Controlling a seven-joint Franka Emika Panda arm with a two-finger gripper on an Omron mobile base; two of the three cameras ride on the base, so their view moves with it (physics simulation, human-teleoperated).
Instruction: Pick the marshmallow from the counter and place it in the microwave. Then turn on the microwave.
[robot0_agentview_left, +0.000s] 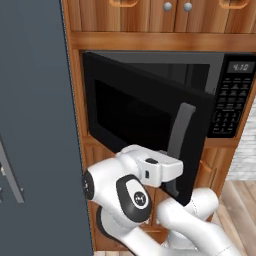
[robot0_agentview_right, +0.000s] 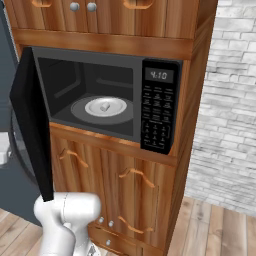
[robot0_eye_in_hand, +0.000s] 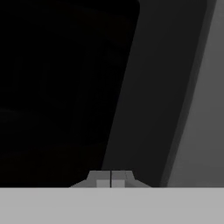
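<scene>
While half-swung shut in the left base view, large black built-in microwave (robot0_agentview_left: 165, 100) door (robot0_agentview_left: 145, 120) meets white arm beside grey vertical handle (robot0_agentview_left: 181, 131), seemingly for a closing push. Seen from right base view: tiny whitish marshmallow (robot0_agentview_right: 105, 106) resting on round white plate (robot0_agentview_right: 122, 116) inside, keypad (robot0_agentview_right: 158, 118) untouched. From hand view: empty gripper (robot0_eye_in_hand: 111, 180), fingertips pinched together, facing dark door.

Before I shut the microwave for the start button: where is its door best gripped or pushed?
Probably the grey vertical handle at the door's free edge, approached from its outer face. The door hinges on the left and stands ajar, so force there swings it easiest. The closed gripper could simply push.
</scene>
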